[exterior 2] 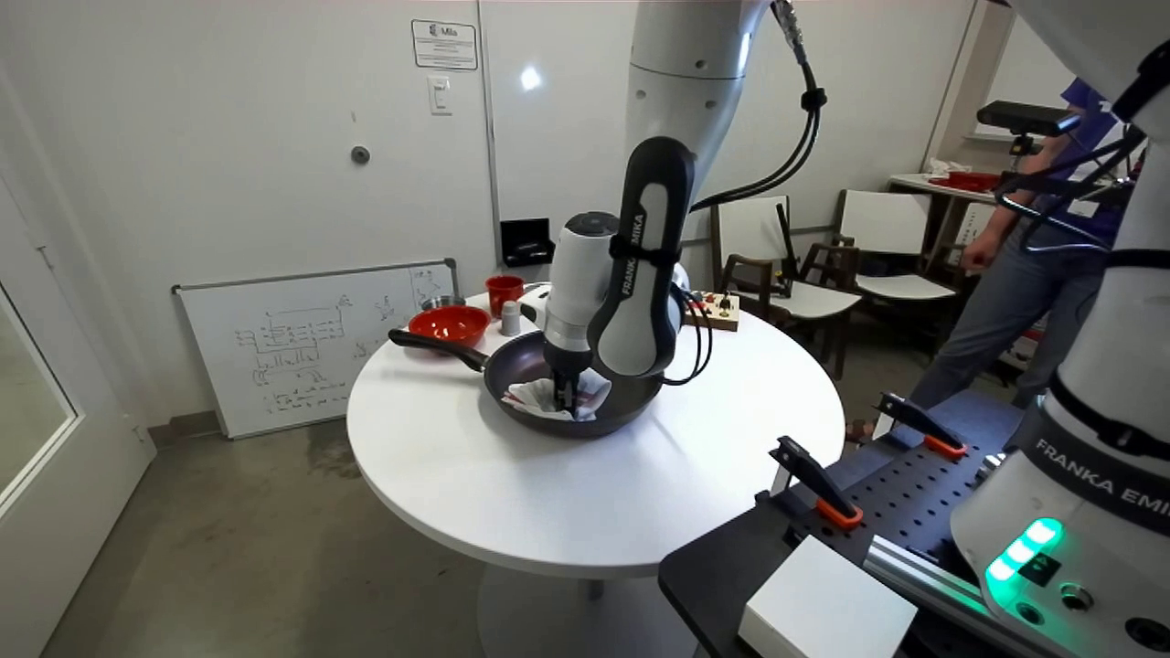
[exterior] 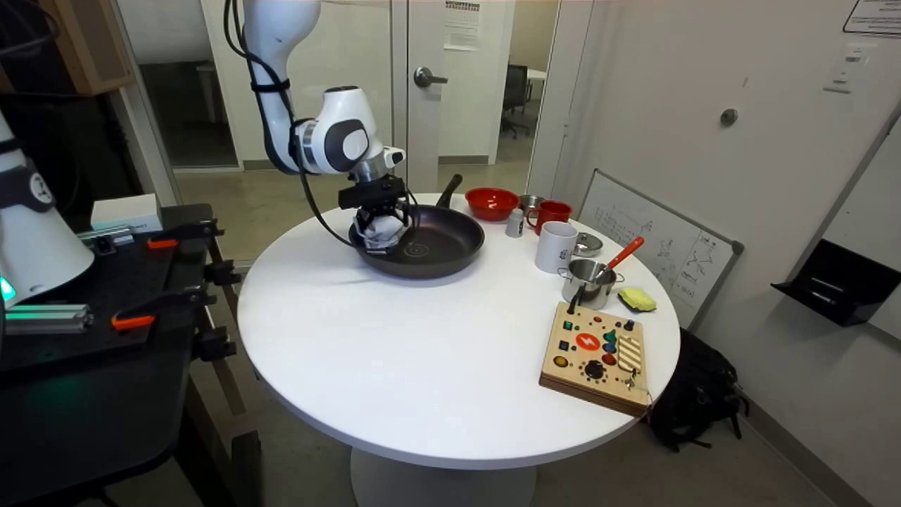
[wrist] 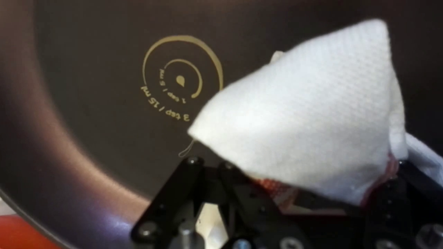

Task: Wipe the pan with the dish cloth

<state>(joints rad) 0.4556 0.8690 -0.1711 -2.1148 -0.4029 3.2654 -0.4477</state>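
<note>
A dark frying pan (exterior: pixel 454 246) stands upright on the white round table, its handle (exterior 2: pixel 430 344) pointing away from the robot. The pan floor (wrist: pixel 93 103) fills most of the wrist view. My gripper (exterior: pixel 382 211) points down inside the pan, towards one side. It is shut on the bunched white dish cloth (exterior: pixel 384 231). The cloth flares out on both sides of the fingers (exterior 2: pixel 566 395) in an exterior view. In the wrist view a white fold (wrist: pixel 304 103) covers the fingertips, with red trim below it. The cloth rests on the pan floor.
Beyond the pan stand a red bowl (exterior: pixel 493 203), a grey shaker (exterior: pixel 515 224), a red mug (exterior: pixel 553 213) and a white mug (exterior: pixel 556 248). A steel pot (exterior: pixel 590 287), a yellow sponge (exterior: pixel 637 298) and a wooden switch board (exterior: pixel 595 359) are near the table's edge.
</note>
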